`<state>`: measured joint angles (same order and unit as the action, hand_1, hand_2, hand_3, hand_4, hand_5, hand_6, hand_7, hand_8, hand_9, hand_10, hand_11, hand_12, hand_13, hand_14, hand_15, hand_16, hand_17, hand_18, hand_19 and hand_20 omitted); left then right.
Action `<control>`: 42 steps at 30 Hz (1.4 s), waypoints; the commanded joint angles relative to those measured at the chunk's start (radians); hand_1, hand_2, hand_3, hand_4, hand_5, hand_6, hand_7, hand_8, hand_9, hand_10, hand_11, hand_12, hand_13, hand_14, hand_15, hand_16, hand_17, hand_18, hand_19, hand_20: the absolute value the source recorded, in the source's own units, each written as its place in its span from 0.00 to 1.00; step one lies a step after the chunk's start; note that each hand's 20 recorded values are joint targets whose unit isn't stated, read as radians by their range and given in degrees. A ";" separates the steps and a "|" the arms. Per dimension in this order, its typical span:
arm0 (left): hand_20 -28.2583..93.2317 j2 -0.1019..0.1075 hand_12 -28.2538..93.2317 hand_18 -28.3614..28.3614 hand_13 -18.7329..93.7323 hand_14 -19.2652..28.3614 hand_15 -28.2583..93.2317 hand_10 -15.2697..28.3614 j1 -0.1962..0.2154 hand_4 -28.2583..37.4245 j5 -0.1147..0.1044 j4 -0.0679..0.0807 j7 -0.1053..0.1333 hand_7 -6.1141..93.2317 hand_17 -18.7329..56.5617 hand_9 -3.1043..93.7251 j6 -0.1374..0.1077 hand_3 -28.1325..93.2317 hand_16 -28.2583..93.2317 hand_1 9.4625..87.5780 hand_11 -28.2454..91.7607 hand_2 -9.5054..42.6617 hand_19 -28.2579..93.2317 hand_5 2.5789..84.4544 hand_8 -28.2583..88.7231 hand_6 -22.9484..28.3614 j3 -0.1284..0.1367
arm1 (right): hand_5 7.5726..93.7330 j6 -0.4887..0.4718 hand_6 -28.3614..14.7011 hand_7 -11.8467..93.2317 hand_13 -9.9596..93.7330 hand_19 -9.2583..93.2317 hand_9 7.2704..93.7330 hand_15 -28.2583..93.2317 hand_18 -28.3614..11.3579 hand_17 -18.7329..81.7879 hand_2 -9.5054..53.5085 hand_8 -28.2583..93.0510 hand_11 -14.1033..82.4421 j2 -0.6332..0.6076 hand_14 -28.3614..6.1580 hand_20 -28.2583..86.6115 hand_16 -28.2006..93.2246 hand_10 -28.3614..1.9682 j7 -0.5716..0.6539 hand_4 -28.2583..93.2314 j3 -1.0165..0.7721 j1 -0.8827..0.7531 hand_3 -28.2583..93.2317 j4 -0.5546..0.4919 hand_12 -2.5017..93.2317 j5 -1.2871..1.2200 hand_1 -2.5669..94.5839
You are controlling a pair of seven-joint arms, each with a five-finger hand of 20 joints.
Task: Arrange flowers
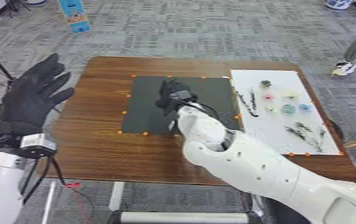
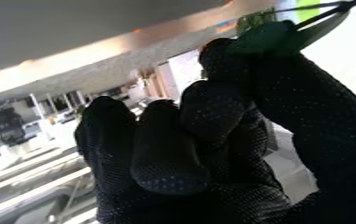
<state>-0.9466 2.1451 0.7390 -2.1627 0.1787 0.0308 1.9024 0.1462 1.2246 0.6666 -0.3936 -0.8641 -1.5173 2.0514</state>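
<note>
Carefully pinched between thumb and curled finger, a green leafy sprig (image 2: pixel 269 39) was in the right hand (image 1: pixel 169 95) above the dark board (image 1: pixel 143 117), probably best lowered level and released gently; the left hand (image 1: pixel 34 95) held its fingers straight, slightly apart

Right hand (image 1: pixel 176 96) over dark mat (image 1: pixel 148 117) on table (image 1: pixel 86 150). Left hand (image 1: pixel 30 97) off left edge, fingers straight. Flowers (image 1: pixel 288 108) on white sheet (image 1: pixel 256 137), right edge.
</note>
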 commanded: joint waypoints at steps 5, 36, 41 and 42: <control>0.30 0.031 0.38 0.87 0.32 0.66 0.33 0.57 -0.088 0.00 0.002 0.020 0.015 0.22 0.10 0.25 0.013 0.79 0.28 0.19 0.34 0.00 0.55 0.27 0.17 0.48 -0.067 | 0.71 -0.038 0.67 0.67 0.87 1.00 0.87 0.91 0.23 0.74 0.00 0.48 0.74 0.148 0.65 0.88 0.56 0.68 0.079 0.19 0.063 0.055 0.92 0.209 0.56 -0.090 0.42; 0.30 0.059 0.37 0.87 0.32 0.66 0.33 0.57 -0.243 0.00 -0.014 0.090 -0.070 0.22 0.10 0.25 0.080 0.79 0.28 0.19 0.34 0.00 0.55 0.28 0.17 0.48 -0.189 | 0.73 0.140 0.68 0.65 0.88 1.00 0.88 0.90 0.23 0.75 0.00 0.47 0.73 0.210 0.66 0.88 0.57 0.68 0.124 0.18 0.071 0.007 0.91 0.194 0.56 -0.120 0.42; 0.30 0.059 0.37 0.87 0.32 0.66 0.33 0.57 -0.250 0.00 -0.017 0.093 -0.076 0.22 0.10 0.25 0.079 0.79 0.28 0.19 0.34 0.00 0.55 0.28 0.17 0.48 -0.195 | 0.72 0.113 0.68 0.65 0.87 1.00 0.87 0.90 0.23 0.74 0.00 0.46 0.73 0.213 0.66 0.88 0.57 0.68 0.113 0.16 0.089 0.005 0.91 0.213 0.55 -0.124 0.43; 0.30 0.060 0.37 0.87 0.32 0.66 0.33 0.57 -0.252 0.00 -0.016 0.094 -0.075 0.22 0.10 0.25 0.079 0.79 0.28 0.19 0.34 0.00 0.55 0.28 0.17 0.48 -0.198 | 0.72 0.112 0.68 0.65 0.87 1.00 0.87 0.90 0.23 0.74 0.00 0.46 0.72 0.213 0.66 0.88 0.57 0.68 0.112 0.16 0.089 0.003 0.91 0.217 0.55 -0.131 0.43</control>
<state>-0.8853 1.9030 0.7312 -2.0746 0.1155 0.0984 1.7118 0.2783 1.4216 0.7851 -0.3181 -0.8571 -1.3106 1.9224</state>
